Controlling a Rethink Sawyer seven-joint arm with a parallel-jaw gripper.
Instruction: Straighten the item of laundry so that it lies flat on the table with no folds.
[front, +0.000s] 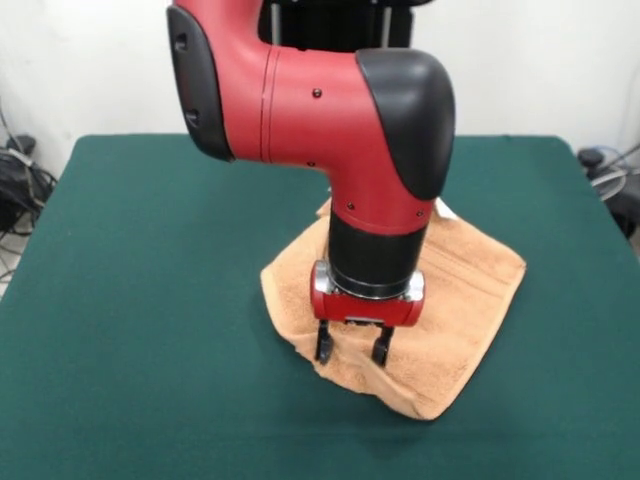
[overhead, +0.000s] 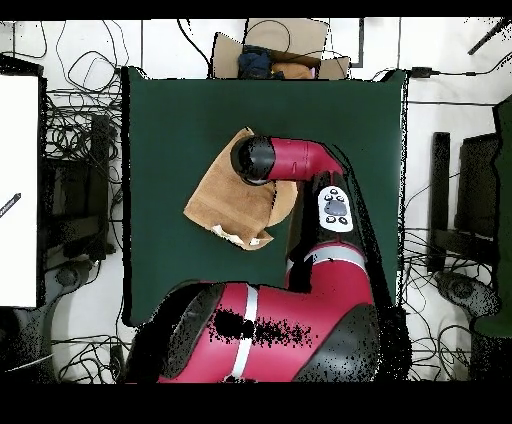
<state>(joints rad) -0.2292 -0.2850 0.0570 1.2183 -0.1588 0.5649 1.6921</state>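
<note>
The item of laundry, a peach-orange towel, lies slightly right of the middle of the dark green table. It sits cornerwise, and its front-left edge looks thick and doubled over. My gripper hangs straight down over that front-left part, open, with its two black fingertips just at the cloth and nothing between them. A small white bit shows at the towel's far edge beside the arm. From overhead, the arm's wrist hides the gripper and part of the towel, whose edge nearest the robot is turned up, showing pale.
Broad green table top surrounds the towel on all sides. Off the table, cables lie on the floor, a cardboard box stands past the far edge, and a white panel sits at the overhead view's left.
</note>
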